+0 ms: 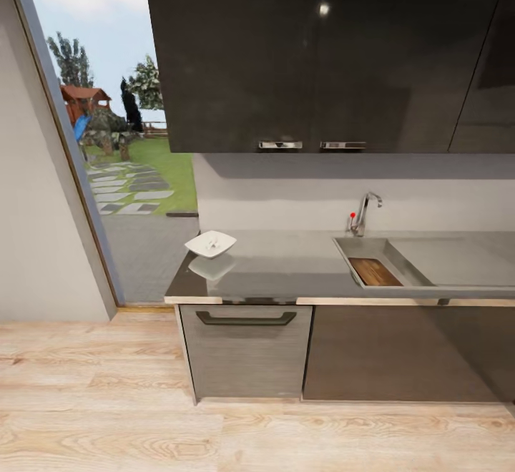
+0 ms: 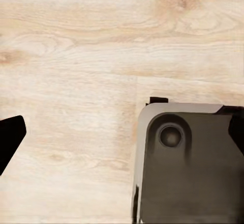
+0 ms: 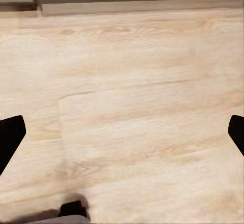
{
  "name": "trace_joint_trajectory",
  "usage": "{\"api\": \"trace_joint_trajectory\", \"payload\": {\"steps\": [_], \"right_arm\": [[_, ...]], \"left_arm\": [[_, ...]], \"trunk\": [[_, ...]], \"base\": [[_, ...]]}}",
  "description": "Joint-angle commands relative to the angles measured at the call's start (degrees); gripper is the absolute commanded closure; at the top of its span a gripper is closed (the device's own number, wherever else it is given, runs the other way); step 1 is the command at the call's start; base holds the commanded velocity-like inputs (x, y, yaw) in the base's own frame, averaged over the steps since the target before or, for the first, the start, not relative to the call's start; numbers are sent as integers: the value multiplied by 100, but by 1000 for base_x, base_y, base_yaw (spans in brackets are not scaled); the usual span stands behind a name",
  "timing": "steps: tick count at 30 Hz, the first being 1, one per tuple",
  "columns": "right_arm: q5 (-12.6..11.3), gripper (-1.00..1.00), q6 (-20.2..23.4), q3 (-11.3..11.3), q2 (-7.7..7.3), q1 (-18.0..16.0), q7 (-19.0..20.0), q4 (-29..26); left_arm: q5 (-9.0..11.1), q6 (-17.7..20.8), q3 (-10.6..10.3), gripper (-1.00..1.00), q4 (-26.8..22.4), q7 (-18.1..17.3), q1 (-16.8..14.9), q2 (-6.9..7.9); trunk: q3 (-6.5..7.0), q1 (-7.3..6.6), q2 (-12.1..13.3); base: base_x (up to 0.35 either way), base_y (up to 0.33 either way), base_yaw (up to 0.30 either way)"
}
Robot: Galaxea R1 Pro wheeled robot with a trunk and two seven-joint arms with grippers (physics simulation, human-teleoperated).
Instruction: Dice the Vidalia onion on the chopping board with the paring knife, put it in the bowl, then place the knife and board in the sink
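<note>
The grey countertop (image 1: 286, 266) runs along the far wall over dark cabinets. A white squarish bowl (image 1: 210, 244) stands near its left end, with something small and pale inside that is too small to name. The steel sink (image 1: 365, 248) lies to the right, under a chrome tap (image 1: 365, 213) with a red knob. The brown chopping board (image 1: 375, 272) lies inside the sink basin. The Vidalia onion and the paring knife are out of view. My left gripper (image 2: 122, 137) and right gripper (image 3: 122, 137) both hang open over the wooden floor, holding nothing.
A grey drawer front with a dark handle (image 1: 246, 318) sits under the bowl's end of the counter. Dark wall cabinets (image 1: 322, 50) hang above. A tall glazed opening (image 1: 107, 143) is at the left. Light wooden floor (image 1: 214, 422) lies before the counter. My dark base (image 2: 188, 168) shows below the left gripper.
</note>
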Motion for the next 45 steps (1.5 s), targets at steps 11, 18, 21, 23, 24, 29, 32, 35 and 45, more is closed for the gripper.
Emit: {"api": "trace_joint_trajectory", "payload": {"steps": [11,18,21,23,24,29,32,35,45], "right_arm": [[18,-100,1859,-12,161,1091,58,13],[-20,-100,1961,-44,431,1238,-29,-24],[-17,-100,1962,-37,428,1242,-20,-40],[-11,-100,1943,-36,418,1242,-16,-52],[-10,-100,1927,-42,414,1244,-13,-63],[-35,-100,1658,-66,556,1251,32,-610],[-35,-100,1602,-65,647,1251,38,-777],[-32,-100,1589,-63,669,1251,39,-818],[-30,-100,1582,-65,679,1251,40,-837]], "left_arm": [[80,32,-19,-100,1240,7,3,11],[79,37,-49,-100,1583,4,3,-76],[72,14,-53,-100,1660,-16,3,-79],[63,-5,-37,-100,1696,-28,3,-84],[60,-12,-33,-100,1682,-30,3,-86],[53,-20,-38,-100,1549,-30,3,-84],[53,-21,-41,-100,1545,-30,3,-88],[53,-21,-38,-100,1539,-30,3,-88],[53,-21,-42,-100,1536,-30,3,-89]], "trunk": [[0,3,-4],[0,3,-4],[0,3,-4],[0,3,-4],[0,3,-4],[0,3,-4],[0,3,-4],[0,3,-4],[0,3,-4]], "base": [[0,0,0],[0,0,0],[0,0,0],[0,0,0],[0,0,0],[0,0,0],[0,0,0],[0,0,0],[0,0,0]]}}
